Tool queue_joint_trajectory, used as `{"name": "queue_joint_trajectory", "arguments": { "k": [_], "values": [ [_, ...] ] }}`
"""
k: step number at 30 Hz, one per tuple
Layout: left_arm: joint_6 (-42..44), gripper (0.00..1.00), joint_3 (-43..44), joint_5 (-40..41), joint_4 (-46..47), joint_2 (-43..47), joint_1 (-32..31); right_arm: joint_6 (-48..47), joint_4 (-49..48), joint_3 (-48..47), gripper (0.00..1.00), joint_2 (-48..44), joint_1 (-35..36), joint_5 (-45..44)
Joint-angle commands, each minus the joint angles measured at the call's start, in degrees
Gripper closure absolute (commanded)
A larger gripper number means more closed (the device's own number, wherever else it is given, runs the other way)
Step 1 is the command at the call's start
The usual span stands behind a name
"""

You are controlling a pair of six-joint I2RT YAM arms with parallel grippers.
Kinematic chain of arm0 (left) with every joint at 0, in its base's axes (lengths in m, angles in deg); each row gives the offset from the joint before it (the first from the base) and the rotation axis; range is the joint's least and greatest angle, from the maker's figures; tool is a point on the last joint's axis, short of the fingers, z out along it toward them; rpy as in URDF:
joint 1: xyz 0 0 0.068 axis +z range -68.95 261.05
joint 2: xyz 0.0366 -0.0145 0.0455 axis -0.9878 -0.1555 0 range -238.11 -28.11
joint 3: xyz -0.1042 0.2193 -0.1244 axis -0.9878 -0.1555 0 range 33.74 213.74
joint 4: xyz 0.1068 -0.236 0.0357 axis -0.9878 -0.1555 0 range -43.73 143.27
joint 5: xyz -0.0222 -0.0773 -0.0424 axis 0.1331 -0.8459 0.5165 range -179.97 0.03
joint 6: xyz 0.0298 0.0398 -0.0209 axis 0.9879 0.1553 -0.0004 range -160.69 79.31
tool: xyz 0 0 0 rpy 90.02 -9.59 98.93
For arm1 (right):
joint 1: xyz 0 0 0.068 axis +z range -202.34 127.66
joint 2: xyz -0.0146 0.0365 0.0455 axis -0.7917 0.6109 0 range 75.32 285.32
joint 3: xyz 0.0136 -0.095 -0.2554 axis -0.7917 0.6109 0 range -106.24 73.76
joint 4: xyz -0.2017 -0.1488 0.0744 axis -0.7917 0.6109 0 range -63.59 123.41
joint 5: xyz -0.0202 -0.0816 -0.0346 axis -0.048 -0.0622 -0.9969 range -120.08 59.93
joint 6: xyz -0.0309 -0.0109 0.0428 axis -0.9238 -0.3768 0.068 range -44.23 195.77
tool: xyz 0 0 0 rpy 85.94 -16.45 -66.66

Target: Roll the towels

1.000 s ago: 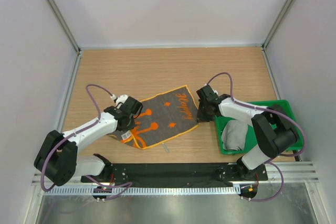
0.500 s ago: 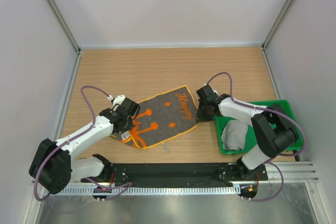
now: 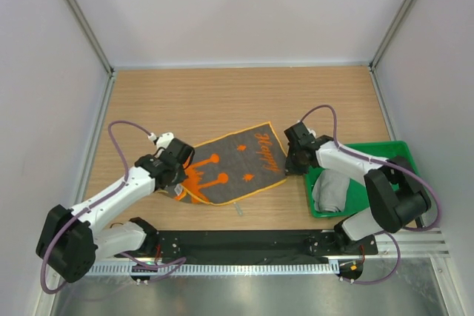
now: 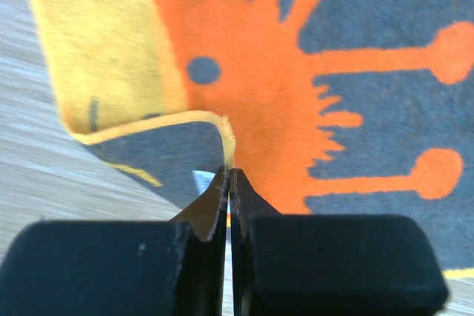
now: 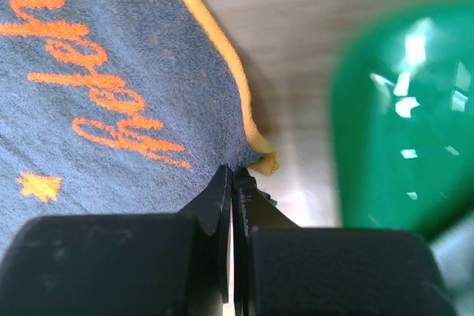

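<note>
Stretching between left tool and right tool from above, the dark towel has its left end lifted and folded over, likely tensioned for rolling; the grey towel sits in the tray. Left wrist: jaws pinch its lifted edge. Right wrist: jaws clamp the opposite corner.

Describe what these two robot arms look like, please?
The left arm and right arm are white tubes joined by chunky black joints, and a thin purple cable loops off each. The left gripper and right gripper each have two black fingers tapering to blunt tips. I see no markings.
</note>
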Motion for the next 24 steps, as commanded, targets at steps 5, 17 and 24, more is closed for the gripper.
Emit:
{"name": "queue_joint_trajectory", "arguments": {
  "k": [5,17,24],
  "values": [
    [1.01,1.00,5.33,6.42,-4.04,3.05,-0.23,0.77,6.79,-0.05,0.99,-8.73,-0.58,-3.90],
    [-3.12,1.00,9.20,6.60,-13.44,11.13,-0.23,1.29,8.02,1.44,0.99,-12.34,-0.15,5.40],
    [-8.74,1.00,6.04,5.54,-15.73,18.17,-0.32,1.47,7.41,2.59,0.99,-12.87,0.29,7.17]
  ]
}}
